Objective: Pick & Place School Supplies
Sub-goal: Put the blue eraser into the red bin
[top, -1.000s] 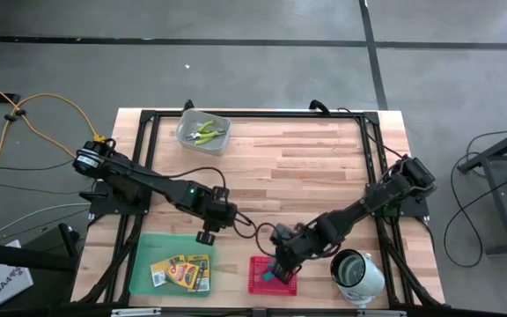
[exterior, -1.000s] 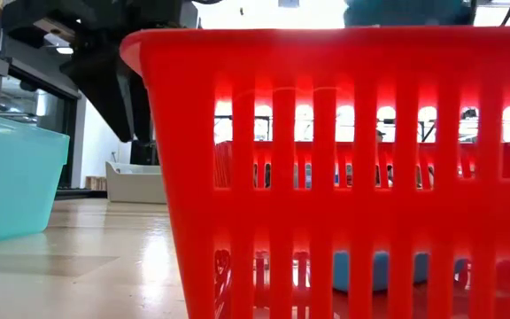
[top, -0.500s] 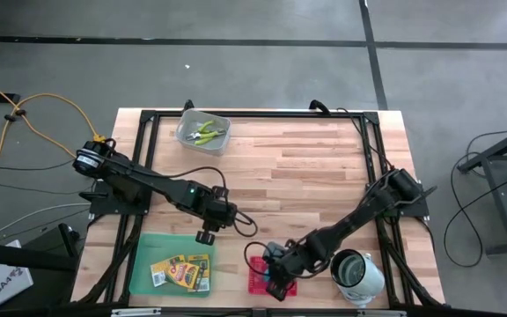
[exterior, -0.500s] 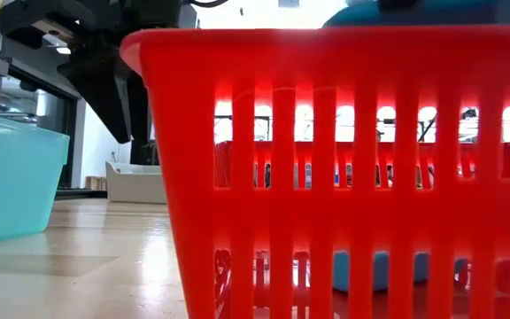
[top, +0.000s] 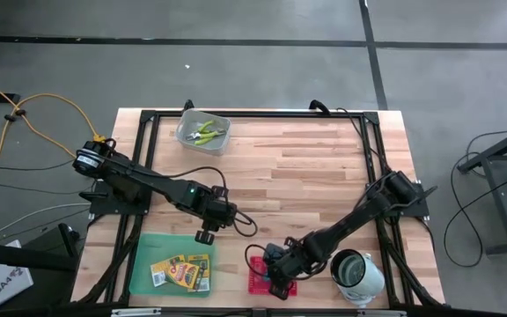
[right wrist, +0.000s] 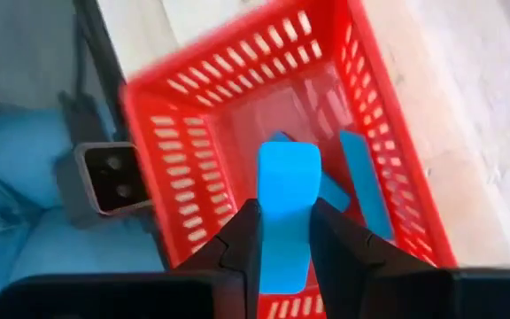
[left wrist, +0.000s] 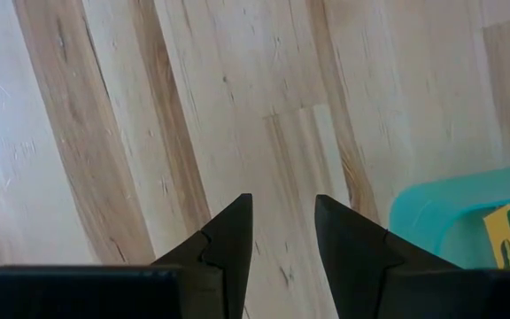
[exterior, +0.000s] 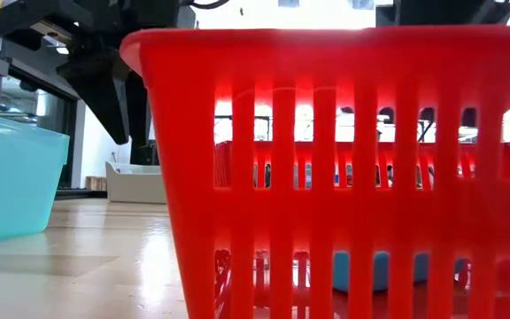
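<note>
At table's near edge, left to right:
Green tray (top: pixel 143 264): 7 o'clock; crayon boxes (top: pixel 180 272) inside.
Left gripper (left wrist: pixel 282 232): above bare wood by tray, fingers spread, empty.
Red basket (right wrist: pixel 184 168): 6 o'clock; blue pieces (right wrist: pixel 361 182) inside.
Right gripper (right wrist: pixel 283 237): over basket, pinching blue oblong piece (right wrist: pixel 286 208).
Clear tray (top: pixel 188 125): 11 o'clock; plier-like tools (top: pixel 205 133) inside.

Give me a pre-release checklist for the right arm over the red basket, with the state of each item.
1. Right gripper grips a light-blue piece between its fingers: ok.
2. Gripper is above the red basket, not outside its rim: ok.
3. Basket floor has room; other light-blue pieces lie there, space remains beside them: ok.
4. Held piece is low enough for a gentle drop: cannot tell.
5. Left gripper is open and empty over bare wood by the green tray, apart from the right arm: ok.
6. Crayon boxes lie in the green tray, clear of this move: ok.
</note>
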Controlling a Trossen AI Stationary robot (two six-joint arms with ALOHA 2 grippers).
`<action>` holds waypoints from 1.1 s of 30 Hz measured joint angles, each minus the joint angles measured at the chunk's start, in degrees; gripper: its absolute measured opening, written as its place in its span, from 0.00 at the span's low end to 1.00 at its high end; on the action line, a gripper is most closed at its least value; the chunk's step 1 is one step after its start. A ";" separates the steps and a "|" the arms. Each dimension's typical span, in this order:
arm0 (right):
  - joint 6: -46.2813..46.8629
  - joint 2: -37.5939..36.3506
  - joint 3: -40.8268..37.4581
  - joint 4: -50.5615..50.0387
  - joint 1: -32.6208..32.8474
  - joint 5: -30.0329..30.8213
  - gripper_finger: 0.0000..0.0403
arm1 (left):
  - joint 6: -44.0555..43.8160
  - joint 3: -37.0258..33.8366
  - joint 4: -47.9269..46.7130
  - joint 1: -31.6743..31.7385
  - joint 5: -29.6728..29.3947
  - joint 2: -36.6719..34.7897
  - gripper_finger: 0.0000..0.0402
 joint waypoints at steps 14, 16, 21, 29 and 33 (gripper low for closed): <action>-0.30 1.59 -0.02 1.49 0.02 -4.64 0.19 | 0.24 0.00 0.02 0.00 0.00 0.00 0.29; -0.31 1.59 -0.02 2.04 0.02 -5.23 0.22 | 0.24 0.00 0.02 0.00 0.00 0.00 0.29; -0.30 1.59 -0.02 2.81 0.02 -4.99 0.29 | 0.24 0.00 0.02 0.00 0.00 0.00 0.29; -0.33 1.59 -0.02 3.49 0.02 -5.05 0.32 | 0.26 0.00 0.00 0.00 0.00 0.00 0.29; -2.09 1.59 -0.02 3.49 -0.46 -5.55 0.30 | 0.96 0.00 0.02 0.00 0.00 0.00 0.29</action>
